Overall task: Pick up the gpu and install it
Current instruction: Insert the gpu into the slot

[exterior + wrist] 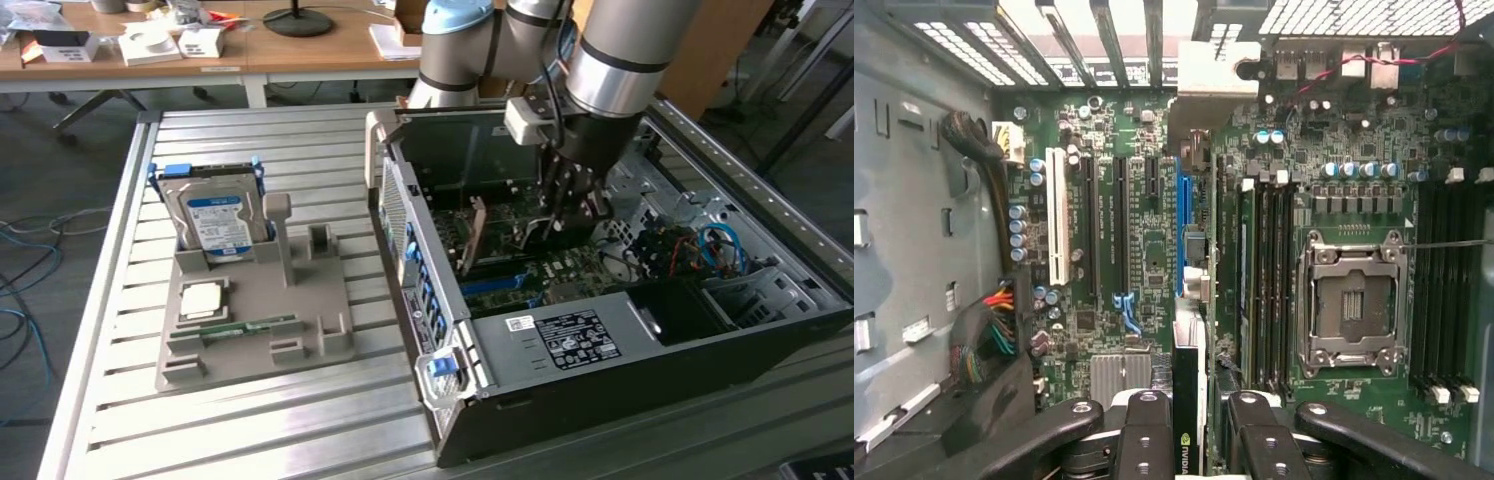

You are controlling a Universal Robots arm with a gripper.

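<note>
My gripper [1189, 440] is shut on the gpu [1188, 385], a thin dark card seen edge-on between the two black fingers [1144, 430]. Its grey metal end bracket [1219, 75] is still a little short of the case's slotted rear wall. The card hangs over the motherboard in line with the blue expansion slot [1182, 215]; whether it touches the slot I cannot tell. In the exterior view the gripper [571, 205] is lowered inside the open computer case [574, 400], above the green motherboard [561, 265].
Beside the slot are seated memory sticks [1264, 280] and an empty processor socket [1351, 300]. Cable bundles [707, 250] lie in the case. At the exterior view's left, a grey tray [320, 335] holds a silver hard drive [214, 220], a processor chip [203, 300] and a green memory stick [247, 327].
</note>
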